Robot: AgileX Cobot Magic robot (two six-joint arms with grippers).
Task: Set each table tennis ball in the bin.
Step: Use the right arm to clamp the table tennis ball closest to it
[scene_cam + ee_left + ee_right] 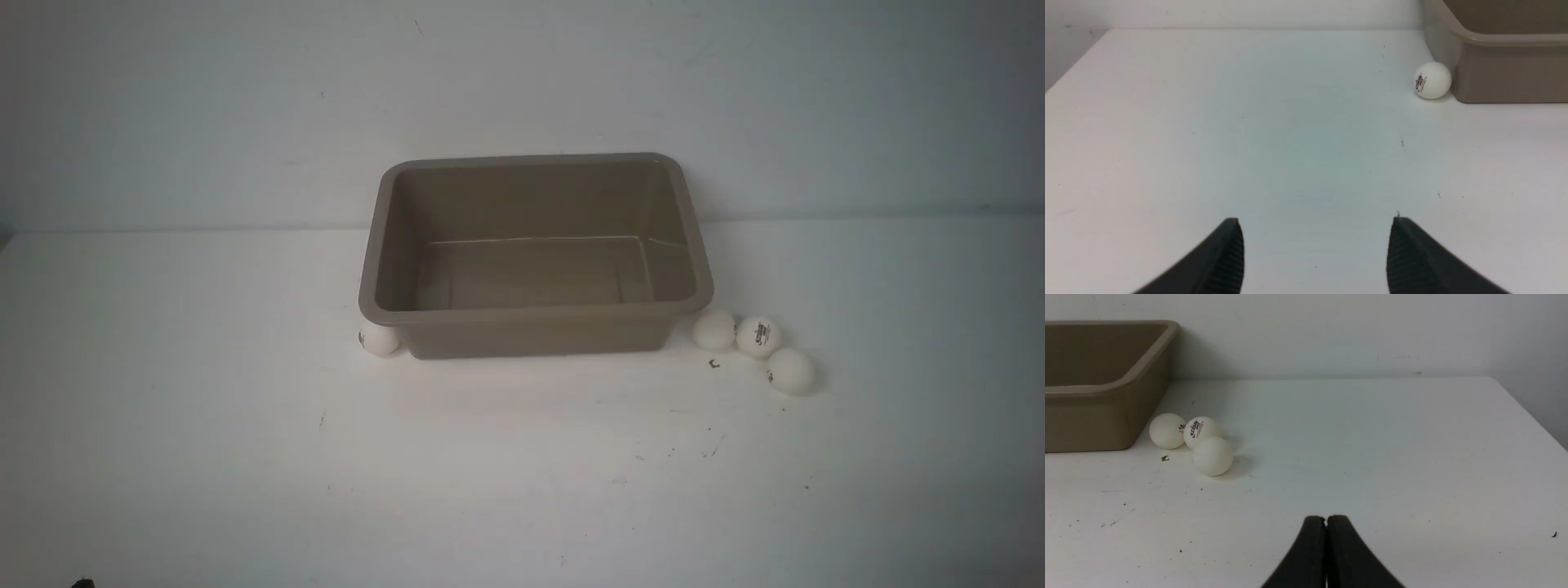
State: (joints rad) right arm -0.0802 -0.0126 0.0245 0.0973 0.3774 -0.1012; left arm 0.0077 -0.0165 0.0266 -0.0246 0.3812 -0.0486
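**Operator:** Where's the nearest ball, and which arm takes it?

**Spotter:** You've got a lone ball (1432, 80) tucked at the bin's (531, 335) near left corner, touching its wall or just beside it; I can't tell which. Your left jaws are spread wide with nothing between them. They sit back from the bin's near side, and that ball lies ahead of them and off toward the bin. I'd say that's your arm.

**Operator:** And the others?

**Spotter:** The three balls (758, 336) bunch just off the bin's near right corner, and the two closest to the bin touch. Your right jaws are clenched on nothing, so you'd have to part them first.

**Operator:** Any axis to line up on?

**Spotter:** None, since a ball is round. Mind the bin instead. Its long side runs across in front of you, so one finger would have to slip between the ball and the bin's wall.

**Operator:** Surface and room?

**Spotter:** The white desk (245, 457) is flat and smooth with a few dark specks, so a nudged ball will likely roll. You have open desk on the bin's near side, and the bin holds nothing yet.
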